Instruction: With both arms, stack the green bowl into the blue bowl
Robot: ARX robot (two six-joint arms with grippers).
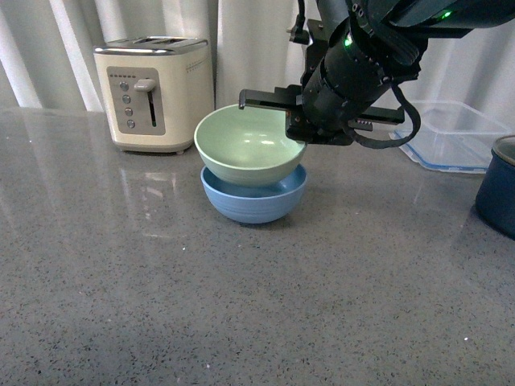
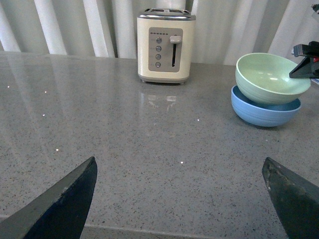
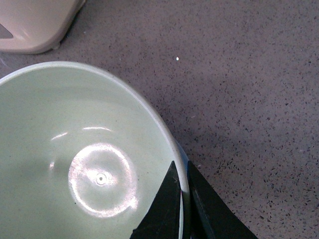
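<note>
The pale green bowl (image 1: 245,149) sits tilted in the light blue bowl (image 1: 256,199) on the grey counter, in front of the toaster. My right gripper (image 1: 296,122) is shut on the green bowl's right rim, one finger inside and one outside, as the right wrist view shows (image 3: 182,172). The green bowl (image 3: 75,159) fills the left of that view; a sliver of the blue bowl's rim shows beside it. In the left wrist view the green bowl (image 2: 269,77) and blue bowl (image 2: 264,110) stand far off. My left gripper (image 2: 179,164) is open and empty above bare counter.
A cream toaster (image 1: 154,92) stands at the back left. A clear container with a blue rim (image 1: 451,133) lies at the back right. A dark navy pot (image 1: 499,189) stands at the right edge. White curtains hang behind the counter.
</note>
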